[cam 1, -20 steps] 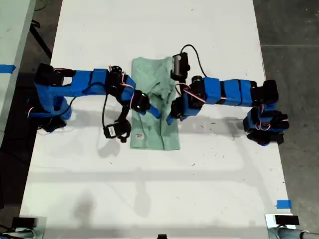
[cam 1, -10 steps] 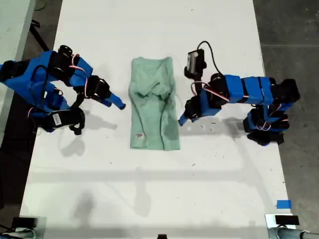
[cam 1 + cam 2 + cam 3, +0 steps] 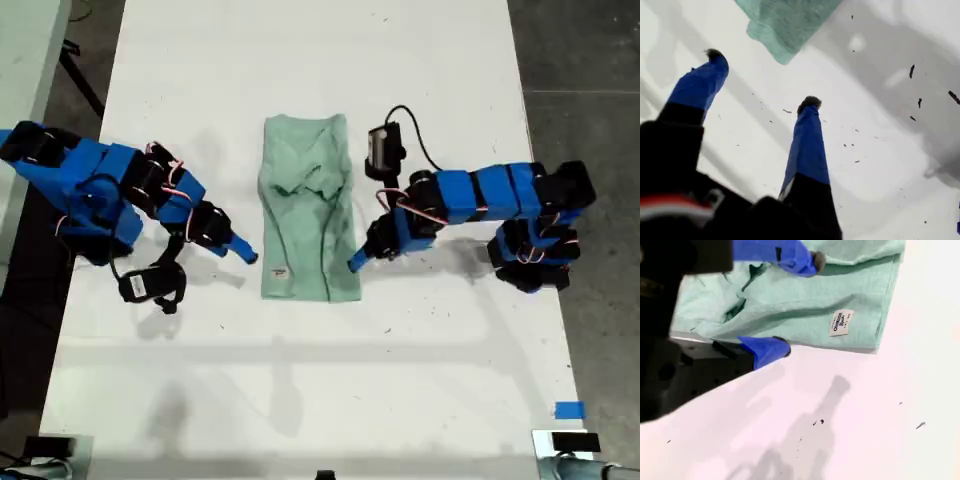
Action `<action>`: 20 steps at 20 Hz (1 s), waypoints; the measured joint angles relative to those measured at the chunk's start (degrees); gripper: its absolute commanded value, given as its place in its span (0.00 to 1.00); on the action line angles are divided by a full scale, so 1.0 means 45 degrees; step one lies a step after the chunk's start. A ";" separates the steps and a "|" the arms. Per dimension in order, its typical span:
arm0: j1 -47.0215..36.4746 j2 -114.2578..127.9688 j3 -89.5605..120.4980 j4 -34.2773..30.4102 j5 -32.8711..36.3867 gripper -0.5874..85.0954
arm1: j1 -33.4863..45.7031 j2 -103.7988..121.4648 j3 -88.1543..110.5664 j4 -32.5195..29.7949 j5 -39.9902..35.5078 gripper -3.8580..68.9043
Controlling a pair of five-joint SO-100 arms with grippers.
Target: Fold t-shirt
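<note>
T-shirt: the pale green t-shirt (image 3: 310,220) lies flat in the middle of the white surface (image 3: 300,380), between the two arms. Its sides are turned in, so it makes a narrow long strip. There are some wrinkles in its upper half in the exterior view.
Label: a small white label (image 3: 280,270) is on the cloth near the lower corner at the exterior view's left. The second wrist view shows it too (image 3: 841,322), and the print is large enough to read.
My first claw: my first claw (image 3: 357,262) belongs to the arm at the exterior view's right. It is released, with the two blue fingers wide apart (image 3: 762,77) and only bare surface between them. A corner of the t-shirt (image 3: 785,20) lies just beyond the tips, not touching them.
My second claw: my second claw (image 3: 245,255) belongs to the arm at the exterior view's left. It is also released and grasps nothing (image 3: 790,302). One finger is above the cloth (image 3: 850,285), the other is at the cloth's edge.
Tape: a small blue piece of tape (image 3: 568,410) is on the surface, near the lower corner at the exterior view's right.
</note>
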 measured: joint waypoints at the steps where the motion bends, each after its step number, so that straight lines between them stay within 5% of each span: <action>1: 0.0000 -0.0762 0.0000 -0.0508 0.0000 0.34 | 0.0020 -0.0566 -0.0215 0.0000 0.0000 0.52; 7: 0.0000 -0.4590 -0.0371 -0.2461 0.0117 0.35 | 0.0020 -0.3066 -0.0918 -0.0762 -0.0039 0.51; 13: 0.0000 -0.7266 -0.1738 -0.2910 0.0156 0.35 | 0.0020 -0.5430 -0.1875 -0.1602 -0.0039 0.49; 18: 0.0039 -0.9961 -0.3672 -0.2910 -0.0020 0.21 | -0.0059 -0.6992 -0.2520 -0.2539 0.0371 0.22; 20: 0.0020 -1.0410 -0.4492 -0.2734 -0.0039 0.07 | -0.0059 -0.7930 -0.3672 -0.2598 0.0469 0.10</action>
